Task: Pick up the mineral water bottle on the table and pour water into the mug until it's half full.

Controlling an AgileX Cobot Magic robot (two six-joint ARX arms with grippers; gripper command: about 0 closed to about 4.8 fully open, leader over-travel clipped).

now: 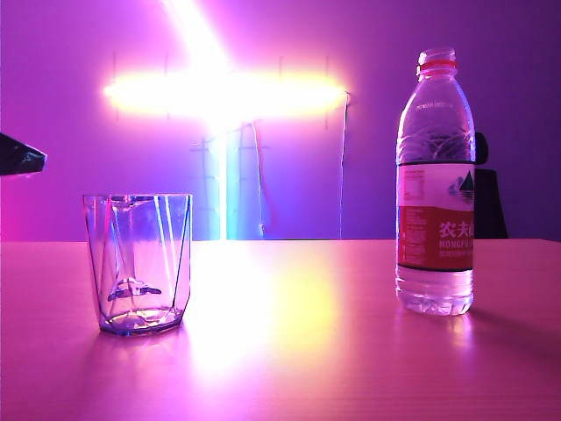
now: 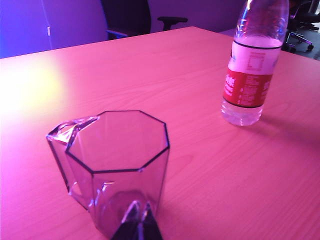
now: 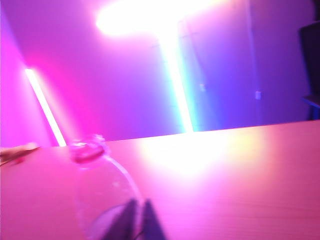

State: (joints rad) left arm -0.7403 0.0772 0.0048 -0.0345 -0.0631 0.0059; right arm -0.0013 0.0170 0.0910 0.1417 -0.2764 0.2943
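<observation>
Mineral water bottle: the mineral water bottle (image 1: 436,184) stood upright on the right part of the table (image 1: 289,351), uncapped as far as the exterior view shows, with a red neck ring and a red-and-white label; water filled it to near the shoulder. In the left wrist view it (image 2: 252,65) stood well apart from the mug, nearer the far edge of the table (image 2: 150,75).
Mug: the mug (image 1: 138,263), a clear faceted glass, stood upright on the left part of the table, well apart from the bottle. It looked empty; in the left wrist view its (image 2: 116,170) open mouth faced the camera.
Left gripper: only a dark tip (image 2: 136,227) showed in the left wrist view, held in the air clear of the mug; it did not touch the glass. Its two finger ends seemed to lie together, but the pincer's state could not be read for certain. A dark shape at the left edge of the exterior view (image 1: 19,159), above the mug, appeared to be part of this arm.
Right gripper: its finger ends (image 3: 134,220) showed in the blurred right wrist view with only a thin slit between them, clenched on nothing, just in front of the bottle (image 3: 100,190), not gripping it.
Background: bright crossed light strips (image 1: 219,92) glowed on the wall behind the table.
</observation>
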